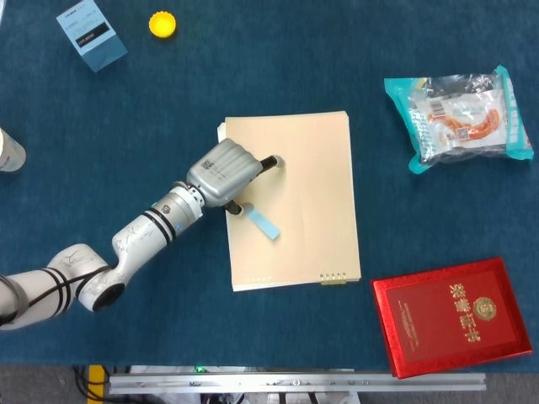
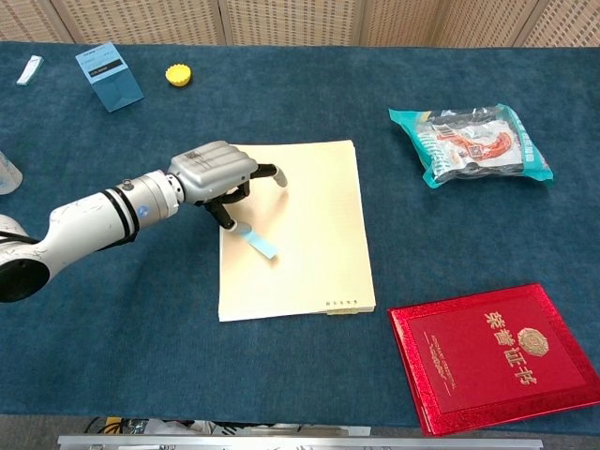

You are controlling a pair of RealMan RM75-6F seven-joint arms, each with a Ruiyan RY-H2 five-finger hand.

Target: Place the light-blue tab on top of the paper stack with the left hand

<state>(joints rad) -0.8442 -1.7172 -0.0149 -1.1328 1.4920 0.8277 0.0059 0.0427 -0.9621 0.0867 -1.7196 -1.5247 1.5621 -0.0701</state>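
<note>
The left hand (image 1: 226,173) (image 2: 216,171), a grey-shelled unit on a silver arm with black bands, is positioned over the left edge of the cream-coloured paper stack (image 1: 303,185) (image 2: 305,244), which lies flat on the dark blue cloth-covered worktop (image 1: 152,101) (image 2: 309,94). The fingers are curled downward under the shell. One dark fingertip extends to the right over the paper; another points down near the upper end of the tab. That fingertip touches the tab, but the hand holds nothing.

The light-blue rectangular tab (image 1: 264,223) (image 2: 260,242) lies on top of the paper stack, in its left half, oriented diagonally with the lower end pointing toward the bottom right.

The right hand appears in neither view.

Other items on the worktop:
- a light-blue carton with a black label (image 1: 91,35) (image 2: 110,75), far left corner;
- a yellow bottle cap (image 1: 162,24) (image 2: 178,74), just beside the carton;
- a teal-edged clear snack packet (image 1: 459,116) (image 2: 472,142), right of the stack;
- a red booklet with gold lettering (image 1: 453,316) (image 2: 497,356), near right corner.
</note>
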